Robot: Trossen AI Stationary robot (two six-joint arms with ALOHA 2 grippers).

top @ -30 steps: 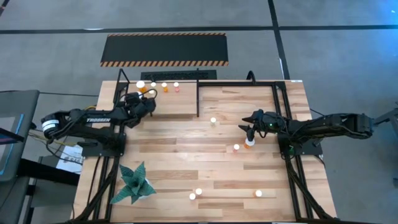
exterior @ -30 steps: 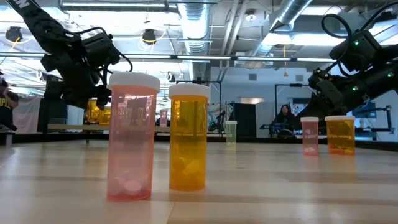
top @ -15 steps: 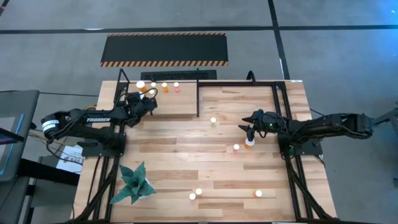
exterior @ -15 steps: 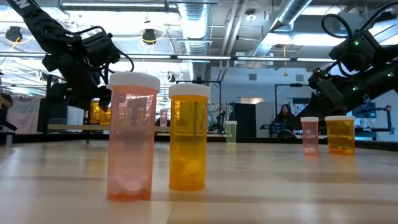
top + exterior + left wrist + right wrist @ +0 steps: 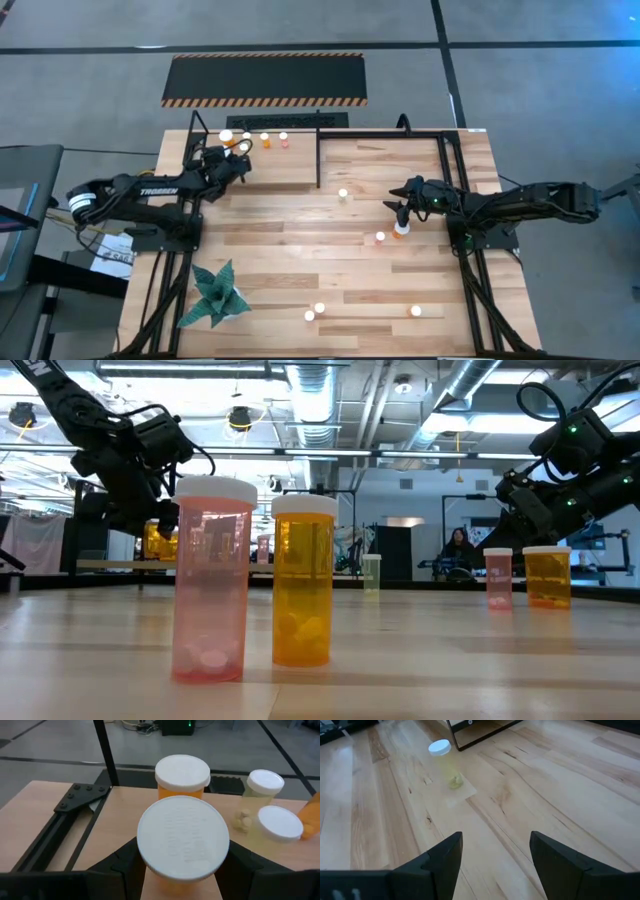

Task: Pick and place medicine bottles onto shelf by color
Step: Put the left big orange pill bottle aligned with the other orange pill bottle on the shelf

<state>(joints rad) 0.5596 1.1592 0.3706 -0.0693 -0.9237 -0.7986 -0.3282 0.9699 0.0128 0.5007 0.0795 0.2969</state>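
My left gripper (image 5: pixel 238 152) is over the shelf (image 5: pixel 285 168) at the table's far left, shut on an orange medicine bottle with a white cap (image 5: pixel 183 837). It also shows in the low view (image 5: pixel 158 540). Behind it on the shelf stand an orange bottle (image 5: pixel 182 775), two pale yellow ones (image 5: pixel 265 784) and another orange one (image 5: pixel 312 815). My right gripper (image 5: pixel 400 206) is open and empty (image 5: pixel 492 855), just on the far side of an orange bottle (image 5: pixel 400 232) and a pinkish one (image 5: pixel 380 238) that stand on the table. My left gripper pinches the orange bottle's body (image 5: pixel 180 887) just below the cap, one finger (image 5: pixel 125 867) on each side. The fingers come slanting from the table's left and near side. The bottle stands upright; whether its base touches the shelf board, I cannot tell.
A pale bottle (image 5: pixel 343 193) stands mid-table, also in the right wrist view (image 5: pixel 445 760). A pink bottle (image 5: pixel 210 580) and an orange one (image 5: pixel 303 580) stand near the front edge, another orange one (image 5: pixel 415 311) to their right. A green paper plant (image 5: pixel 215 293) sits front left. Black frame rails (image 5: pixel 318 160) edge the shelf.
My left gripper has moved a little toward the table's far edge with the orange bottle, which stays upright in its fingers.
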